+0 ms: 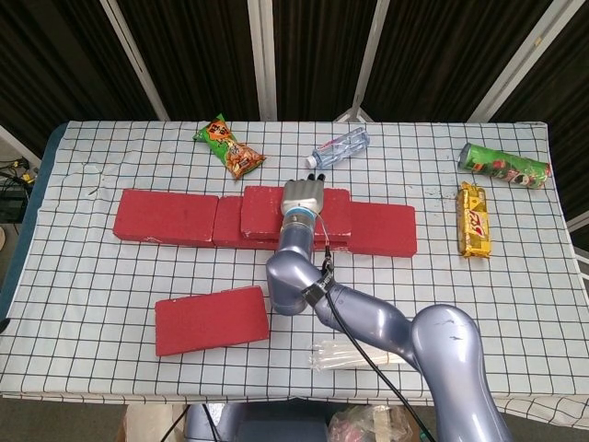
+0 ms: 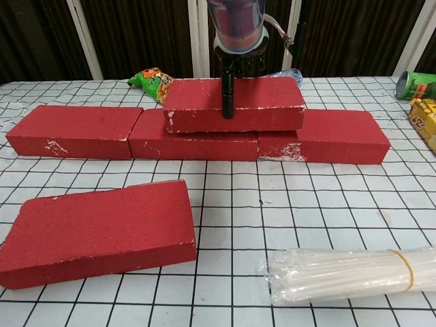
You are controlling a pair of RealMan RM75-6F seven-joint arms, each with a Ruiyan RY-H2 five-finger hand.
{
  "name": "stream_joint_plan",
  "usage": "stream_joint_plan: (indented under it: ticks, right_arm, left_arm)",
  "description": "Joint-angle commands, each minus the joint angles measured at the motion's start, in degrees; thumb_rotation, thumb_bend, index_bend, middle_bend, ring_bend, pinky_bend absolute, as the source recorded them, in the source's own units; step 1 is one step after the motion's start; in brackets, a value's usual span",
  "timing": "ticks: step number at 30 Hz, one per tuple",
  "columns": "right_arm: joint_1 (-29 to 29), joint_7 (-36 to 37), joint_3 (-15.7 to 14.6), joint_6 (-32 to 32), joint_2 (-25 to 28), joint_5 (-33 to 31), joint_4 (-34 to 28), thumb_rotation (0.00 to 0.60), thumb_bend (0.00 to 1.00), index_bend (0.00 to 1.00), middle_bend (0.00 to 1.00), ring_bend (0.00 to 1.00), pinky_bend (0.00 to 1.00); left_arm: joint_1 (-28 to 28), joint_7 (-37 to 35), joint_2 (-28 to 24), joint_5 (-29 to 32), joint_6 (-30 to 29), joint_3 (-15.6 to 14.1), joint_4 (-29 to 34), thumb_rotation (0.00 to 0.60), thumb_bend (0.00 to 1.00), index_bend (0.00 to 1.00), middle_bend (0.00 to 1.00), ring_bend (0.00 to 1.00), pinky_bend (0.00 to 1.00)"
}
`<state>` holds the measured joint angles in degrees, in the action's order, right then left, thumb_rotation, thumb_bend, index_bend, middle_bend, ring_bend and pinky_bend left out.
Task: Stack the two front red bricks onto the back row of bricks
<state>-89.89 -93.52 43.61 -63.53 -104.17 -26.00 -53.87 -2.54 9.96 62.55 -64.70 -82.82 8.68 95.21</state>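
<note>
One right hand [image 1: 301, 196] apparently grips the stacked brick [image 2: 235, 103].

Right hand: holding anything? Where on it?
Yes. The right robot hand grips the stacked brick across its middle: one finger runs down its front face, the rest reach past its back edge. Left hand not in view.

A table [image 1: 92, 267] with a checked cloth carries a row of red bricks [image 1: 166, 216]. One loose brick [image 1: 212, 319] lies in front, with a bundle of straws [image 2: 347, 272], snack packets [image 1: 230, 147] and a bottle [image 1: 339, 148].
</note>
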Motion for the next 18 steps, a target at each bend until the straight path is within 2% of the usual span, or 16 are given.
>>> stream_joint_plan:
  ticks: [1,12,18]
  right_arm:
    - [0.2,-0.3,0.4,0.1,-0.3,0.3,0.3,0.600,0.13,0.37,0.27,0.05,0.00]
    - [0.8,-1.0,2.1,-1.6,-0.5,1.5,-0.7,0.600,0.13,0.37,0.26,0.05,0.00]
    - [1.5,-1.4,2.7,-2.0,-0.5,1.7,-1.4,0.600,0.13,0.33,0.24,0.05,0.00]
  left_arm:
    - [0.0,0.2,0.1,0.1,0.0,0.0,0.0,0.600,0.00,0.14,0.00,0.00,0.00]
    - [0.0,0.0,-0.1,0.2,-0.1,0.0,0.2,0.600,0.00,0.14,0.00,0.00,0.00]
    - [0.1,-0.1,-0.2,-0.1,-0.2,-0.2,0.3,0.600,0.00,0.14,0.00,0.00,0.00]
